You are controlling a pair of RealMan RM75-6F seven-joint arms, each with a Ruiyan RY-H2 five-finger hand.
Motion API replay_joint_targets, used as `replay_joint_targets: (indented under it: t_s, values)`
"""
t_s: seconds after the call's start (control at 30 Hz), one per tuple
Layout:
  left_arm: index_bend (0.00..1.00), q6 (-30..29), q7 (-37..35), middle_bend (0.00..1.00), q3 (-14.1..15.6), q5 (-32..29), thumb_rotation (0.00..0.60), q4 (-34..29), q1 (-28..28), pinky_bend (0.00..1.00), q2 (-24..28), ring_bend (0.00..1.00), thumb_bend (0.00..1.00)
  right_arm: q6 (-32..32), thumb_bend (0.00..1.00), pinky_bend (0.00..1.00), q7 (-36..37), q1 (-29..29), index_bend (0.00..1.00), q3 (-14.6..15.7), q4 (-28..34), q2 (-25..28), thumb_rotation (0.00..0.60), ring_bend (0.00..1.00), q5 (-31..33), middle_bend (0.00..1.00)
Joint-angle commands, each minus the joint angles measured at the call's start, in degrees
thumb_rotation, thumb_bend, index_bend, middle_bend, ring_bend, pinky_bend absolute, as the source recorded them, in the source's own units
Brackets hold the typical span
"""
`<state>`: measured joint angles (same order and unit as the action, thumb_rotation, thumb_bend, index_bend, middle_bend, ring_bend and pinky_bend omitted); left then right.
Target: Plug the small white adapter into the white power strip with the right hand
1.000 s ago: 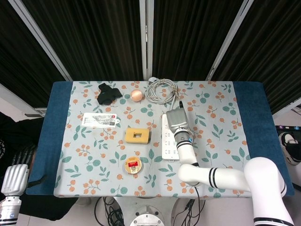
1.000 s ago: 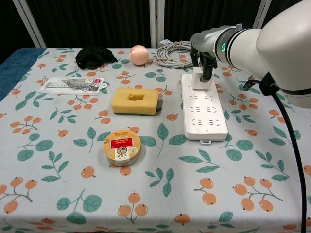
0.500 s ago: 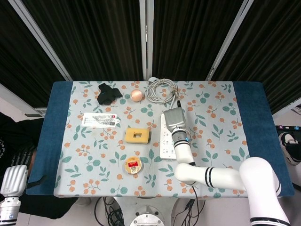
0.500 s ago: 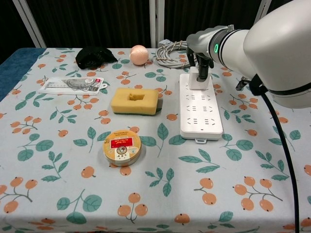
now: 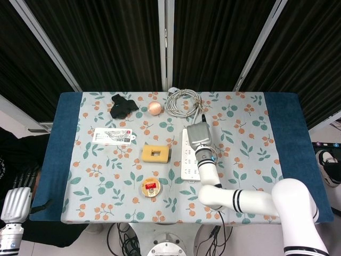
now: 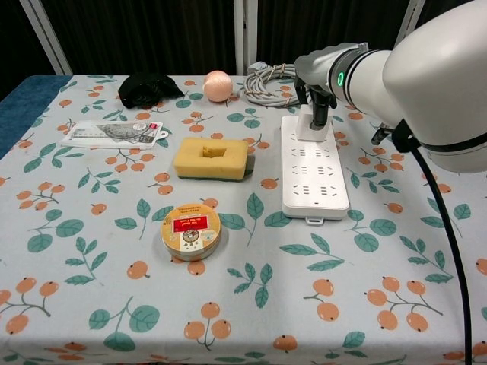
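Dark curtains hang behind a table (image 5: 250, 160) covered with a leaf-and-berry cloth. Near the middle of its far half lies the white power strip (image 6: 313, 172), its long side running front to back. The small white adapter (image 6: 307, 125) stands upright on the strip's far end. The right hand (image 6: 319, 97) reaches down onto the adapter, dark fingers (image 6: 320, 114) touching its top; whether they grip it cannot be told. The left hand (image 5: 16, 203) hangs off the table's front-left corner, holding nothing, fingers straight. A coiled grey cable (image 6: 268, 85) lies by the far edge. A yellow sponge (image 6: 211, 158) sits just left of the strip, a round tin (image 6: 190, 230) nearer the front.
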<state>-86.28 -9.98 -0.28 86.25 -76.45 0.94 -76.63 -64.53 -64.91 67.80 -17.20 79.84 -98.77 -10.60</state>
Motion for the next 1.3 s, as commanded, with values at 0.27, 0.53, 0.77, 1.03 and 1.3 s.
replay_joint_targets:
  t_s: [0.27,0.53,0.77,1.03,1.3]
  values:
    - [0.06,-0.04,0.15,0.02,-0.03,0.08,0.6,-0.06,0.01,0.0,0.0,0.0,0.14,-0.35,0.38,0.0,-0.14,-0.43,0.39,-0.29,2.05,1.5,0.6,0.37,0.93,0.45]
    - [0.06,-0.2,0.19,0.02,-0.07,0.15,0.6,-0.19,-0.04,0.0,0.1,0.0,0.14,-0.4,0.3,0.0,0.04,-0.68,0.33,-0.2,3.18,2.32,0.6,0.32,1.27,0.39]
    - [0.06,-0.25,0.7,0.02,-0.09,0.3,0.6,-0.63,0.04,0.0,0.24,0.0,0.14,-0.6,0.28,0.0,0.45,-1.25,0.25,0.01,5.46,3.84,0.6,0.25,1.54,0.34]
    - [0.06,-0.28,2.02,0.02,-0.24,0.4,0.6,-1.99,0.25,0.0,0.67,0.0,0.14,-0.53,0.29,0.0,3.08,-3.95,0.21,0.24,14.61,10.92,0.6,0.2,1.05,0.3]
    - [0.06,-0.3,3.34,0.02,-0.35,0.55,0.6,-3.32,0.49,0.0,0.98,0.0,0.14,3.31,0.31,0.02,25.47,-14.67,0.37,-1.53,23.81,19.55,0.6,0.26,-16.79,0.42]
